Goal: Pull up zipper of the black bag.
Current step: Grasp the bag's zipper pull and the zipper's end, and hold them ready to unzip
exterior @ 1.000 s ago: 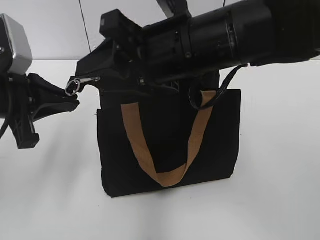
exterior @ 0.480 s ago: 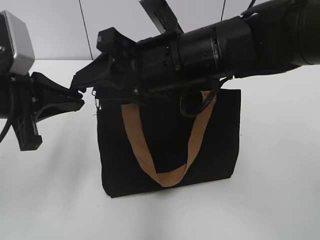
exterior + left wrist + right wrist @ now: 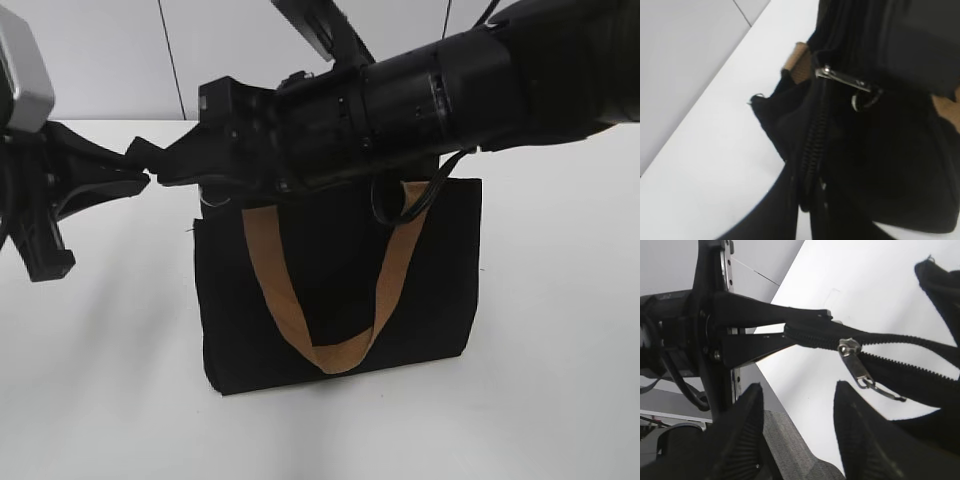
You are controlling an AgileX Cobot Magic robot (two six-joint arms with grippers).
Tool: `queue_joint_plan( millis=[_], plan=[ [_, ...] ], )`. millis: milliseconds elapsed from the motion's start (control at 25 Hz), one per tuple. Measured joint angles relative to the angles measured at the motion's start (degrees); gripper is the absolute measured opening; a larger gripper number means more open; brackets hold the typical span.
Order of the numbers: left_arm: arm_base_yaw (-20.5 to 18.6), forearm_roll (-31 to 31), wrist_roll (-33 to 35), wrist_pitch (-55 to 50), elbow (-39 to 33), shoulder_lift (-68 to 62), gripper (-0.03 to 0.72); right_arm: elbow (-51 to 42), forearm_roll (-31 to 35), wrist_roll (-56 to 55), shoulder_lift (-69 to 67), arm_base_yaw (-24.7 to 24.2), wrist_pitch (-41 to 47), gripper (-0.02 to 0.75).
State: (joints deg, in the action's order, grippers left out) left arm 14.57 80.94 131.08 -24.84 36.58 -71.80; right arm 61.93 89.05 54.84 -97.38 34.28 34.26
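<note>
Meanwhile, the bag's [image 3: 340, 290] track end is clamped by the left end effector [image 3: 805, 330], while the zipper [image 3: 852, 357] hangs just beyond the right end effector's [image 3: 797, 412] parted, empty fingers.

The black bag [image 3: 335, 290] stands upright on the table; its silver zipper [image 3: 850, 348] sits near the track's end.
</note>
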Motion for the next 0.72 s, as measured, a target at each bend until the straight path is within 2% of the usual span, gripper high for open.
queue_joint_plan(
  millis=[280, 480, 720],
  plan=[
    [0.1, 0.0, 0.0, 0.8, 0.0, 1.9, 0.017, 0.0, -8.4, 0.2, 5.6, -1.1, -3.4, 0.361],
    [0.1, 0.0, 0.0, 0.8, 0.0, 1.9, 0.017, 0.0, -17.4, 3.6, 5.7, -1.0, -3.3, 0.361],
    [0.1, 0.0, 0.0, 0.8, 0.0, 1.9, 0.015, 0.0, -19.2, 11.4, 4.5, 1.2, -6.1, 0.361]
  ],
)
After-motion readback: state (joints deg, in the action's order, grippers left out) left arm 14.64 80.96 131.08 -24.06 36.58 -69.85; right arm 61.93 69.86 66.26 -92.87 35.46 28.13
